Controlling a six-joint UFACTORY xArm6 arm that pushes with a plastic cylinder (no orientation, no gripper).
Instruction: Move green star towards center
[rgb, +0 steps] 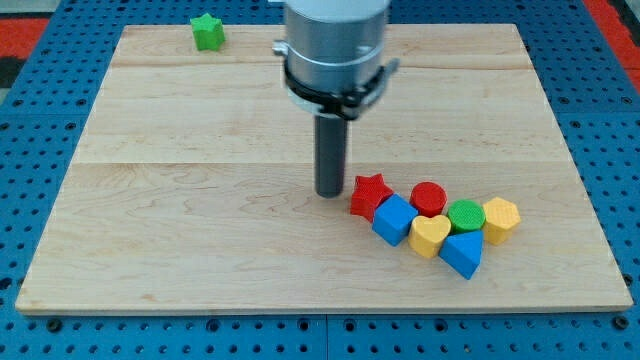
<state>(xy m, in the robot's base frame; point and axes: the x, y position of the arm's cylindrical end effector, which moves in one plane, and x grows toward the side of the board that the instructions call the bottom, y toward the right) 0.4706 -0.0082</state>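
The green star (208, 32) sits near the view's top left corner of the wooden board (180, 200). My tip (329, 192) rests on the board near the middle, far to the lower right of the green star. It stands just left of a red star (369, 194), close to it; I cannot tell if they touch.
A cluster lies right of my tip: a blue cube (394, 219), a red cylinder (429, 198), a yellow heart (430, 236), a green cylinder (465, 215), a blue triangle (462, 252) and a yellow hexagon (500, 219). Blue pegboard (30, 330) surrounds the board.
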